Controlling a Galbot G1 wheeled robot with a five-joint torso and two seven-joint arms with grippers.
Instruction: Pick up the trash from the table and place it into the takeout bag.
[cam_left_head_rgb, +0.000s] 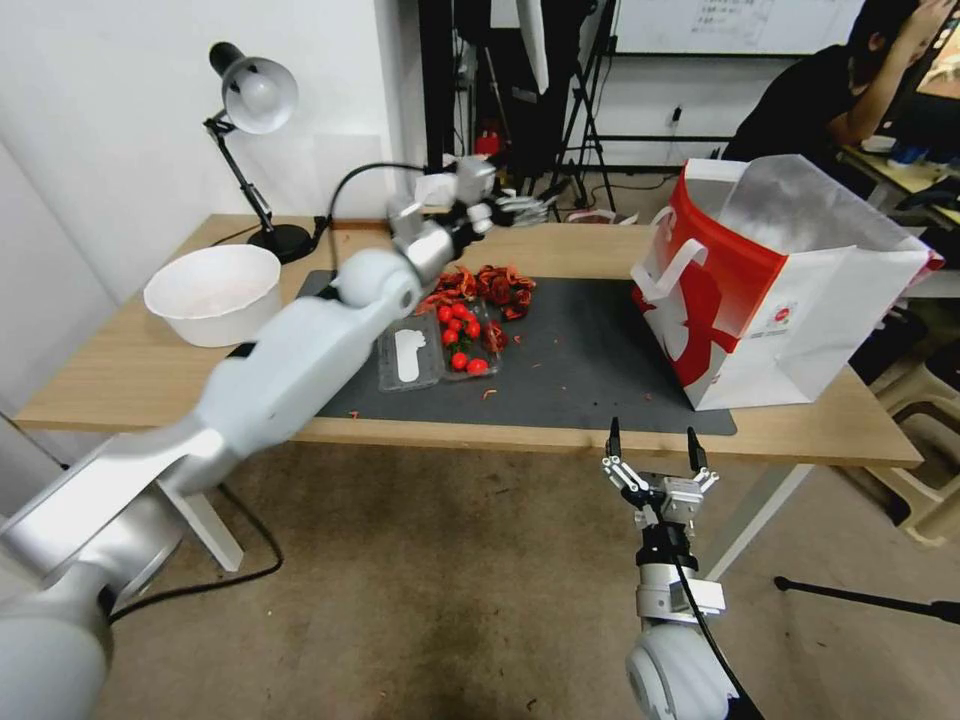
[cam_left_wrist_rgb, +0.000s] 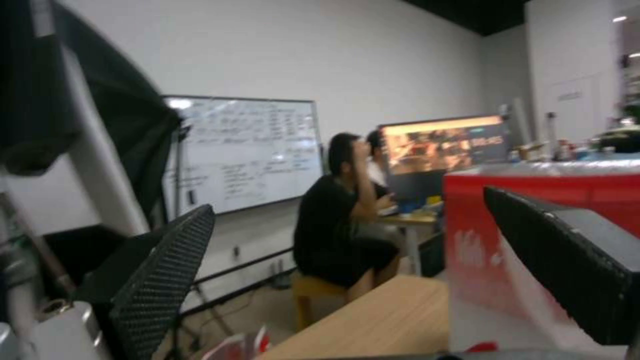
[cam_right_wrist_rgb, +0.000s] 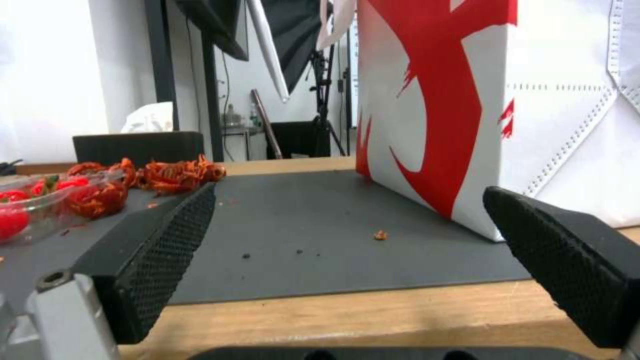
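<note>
Head view, item by item. Table: light wood w/ dark mat. Trash on the mat's left half: clear tray of small red fruits, heap of red peel scraps touching its far end, crumbs scattered beside. White bowl sat off the mat, near the desk lamp. Takeout bag stood at the mat's right end, mouth open, leaning a bit. Left gripper hung above the far table edge, beyond the scraps. Right gripper parked in front of the near table edge, fingers spread, empty.

Left wrist view. Left gripper released, nothing between the pads. Bag's red side sat just ahead on one side, table corner beneath.

Right wrist view. Right gripper wide apart, empty, level w/ the tabletop; mat, tray and scraps ahead to one side, bag to the other.

Risks as I judged them:
- Tray was shallow and open: a tilted grasp would prob. spill the fruits.
- Scraps were loose, so one pinch wouldn't take the heap; bits could drop en route.
- Bag looked light and tall: an arm brushing its rim could tip or shove it.
- Right gripper, if moved forward, could hit the table edge.
</note>
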